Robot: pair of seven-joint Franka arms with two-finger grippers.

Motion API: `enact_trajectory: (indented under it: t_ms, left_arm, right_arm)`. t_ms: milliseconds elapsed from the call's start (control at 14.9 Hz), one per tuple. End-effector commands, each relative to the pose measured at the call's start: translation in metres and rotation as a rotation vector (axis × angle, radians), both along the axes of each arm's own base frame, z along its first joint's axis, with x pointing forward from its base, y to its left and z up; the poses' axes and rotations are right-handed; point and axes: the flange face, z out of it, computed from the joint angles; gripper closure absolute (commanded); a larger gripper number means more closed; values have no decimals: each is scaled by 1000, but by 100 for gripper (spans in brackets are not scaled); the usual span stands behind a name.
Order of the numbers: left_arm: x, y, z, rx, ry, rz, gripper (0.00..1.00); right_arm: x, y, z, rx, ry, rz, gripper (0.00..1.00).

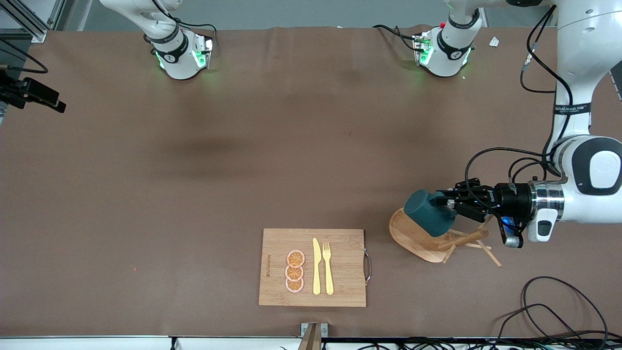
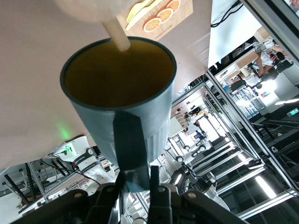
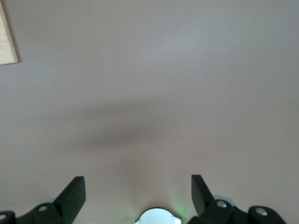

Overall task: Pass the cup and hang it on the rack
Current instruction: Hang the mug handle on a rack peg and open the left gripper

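Front view: brown table; cutting board near front camera. Left end effector pinched cup by handle over rack. Right end effector spread over bare table; arm waited.

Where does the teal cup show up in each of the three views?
Front view: the cup is held sideways by the left gripper, over the rack at the left arm's end of the table.
Left wrist view: the cup fills the centre, mouth toward a rack peg.
Right wrist view: not in it; the right gripper is open over the bare table.
Shared landmark: the cutting board, also seen at and.
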Motion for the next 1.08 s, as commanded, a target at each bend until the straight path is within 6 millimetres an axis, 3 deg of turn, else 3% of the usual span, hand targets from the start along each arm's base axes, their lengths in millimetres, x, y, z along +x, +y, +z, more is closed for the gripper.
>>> enact_trajectory:
  t_ms: [0, 202, 403, 672, 806, 941, 1008]
  left_arm:
    - [-1, 14, -4, -16, -30, -20, 100]
    - [2, 32, -24, -32, -15, -19, 100]
    - [5, 40, -31, -32, -11, -11, 97]
    - [6, 59, -49, -44, 3, 18, 81]
    - [7, 62, -48, -44, -23, 16, 68]
    - [8, 63, -43, -43, -34, 16, 40]
    - [10, 60, -35, -34, -38, 12, 12]
  right_arm:
    - [-7, 1, 2, -9, -5, -5, 0]
    - [-7, 3, 4, -10, -14, -2, 0]
    - [-5, 3, 9, -9, -34, -5, 0]
    - [-3, 4, 7, -2, -35, -5, 0]
    - [-3, 4, 7, -2, -35, -6, 0]
    - [-3, 4, 6, -1, -34, -5, 0]
    - [-3, 4, 7, -2, -38, -5, 0]
